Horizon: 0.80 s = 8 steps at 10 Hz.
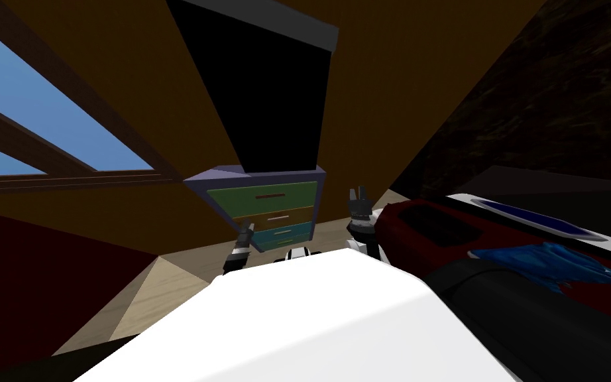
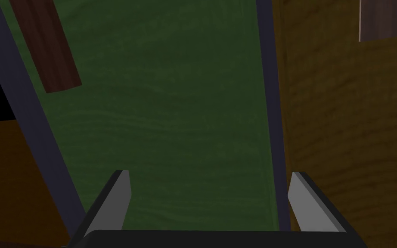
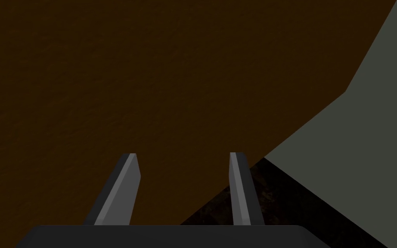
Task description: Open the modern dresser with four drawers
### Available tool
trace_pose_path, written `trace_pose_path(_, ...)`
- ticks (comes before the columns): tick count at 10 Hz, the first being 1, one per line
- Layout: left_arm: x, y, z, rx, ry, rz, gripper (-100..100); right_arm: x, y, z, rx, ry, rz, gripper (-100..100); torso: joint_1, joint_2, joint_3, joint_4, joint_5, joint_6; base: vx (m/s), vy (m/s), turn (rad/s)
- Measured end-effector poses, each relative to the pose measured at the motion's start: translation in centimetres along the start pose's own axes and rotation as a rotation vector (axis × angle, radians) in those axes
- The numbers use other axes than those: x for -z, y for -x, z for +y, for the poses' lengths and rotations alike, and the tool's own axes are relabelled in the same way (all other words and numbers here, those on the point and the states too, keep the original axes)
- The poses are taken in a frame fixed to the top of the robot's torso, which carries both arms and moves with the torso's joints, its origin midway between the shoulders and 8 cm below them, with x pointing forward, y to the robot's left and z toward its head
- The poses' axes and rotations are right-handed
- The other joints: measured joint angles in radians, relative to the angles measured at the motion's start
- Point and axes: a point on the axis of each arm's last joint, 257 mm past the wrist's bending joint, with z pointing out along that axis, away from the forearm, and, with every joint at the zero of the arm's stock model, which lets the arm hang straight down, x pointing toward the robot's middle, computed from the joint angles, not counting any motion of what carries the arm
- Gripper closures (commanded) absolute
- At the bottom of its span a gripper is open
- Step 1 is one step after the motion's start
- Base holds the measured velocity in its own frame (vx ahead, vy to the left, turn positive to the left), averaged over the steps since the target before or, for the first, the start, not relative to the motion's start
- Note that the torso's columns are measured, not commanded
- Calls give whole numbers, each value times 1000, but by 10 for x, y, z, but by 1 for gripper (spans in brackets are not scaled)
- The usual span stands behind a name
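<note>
Green drawer front (image 2: pixel 163 107) faces my left gripper (image 2: pixel 210 173), whose fingers stand wide apart with nothing between them. It is the top drawer of the dresser (image 1: pixel 264 205), which stands at the far edge of the pale floor (image 1: pixel 158 292) against the brown wall. Its dark handle (image 2: pixel 44 47) lies ahead of the fingertips and off to one side, its long axis crossing the line my fingers close along, so I judge a sideways shift and a reach will do. My right gripper (image 1: pixel 360 195), parted and empty, hangs just right of the dresser, farther from any handle.
</note>
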Motion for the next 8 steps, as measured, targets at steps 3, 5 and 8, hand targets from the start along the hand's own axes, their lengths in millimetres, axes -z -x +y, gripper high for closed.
trace_pose_path(3,5,-3,15,7,28,-3,-100,0,0,0,0,0,0,0,0,0,0,0,0,0,25,-7,1)
trace_pose_path(5,9,-5,28,16,45,-7,-100,0,0,0,0,0,0,0,-1,-2,-1,0,0,0,41,-12,2)
trace_pose_path(8,19,-10,48,31,83,-13,-100,0,0,0,0,0,0,0,0,0,0,0,0,0,39,-9,2)
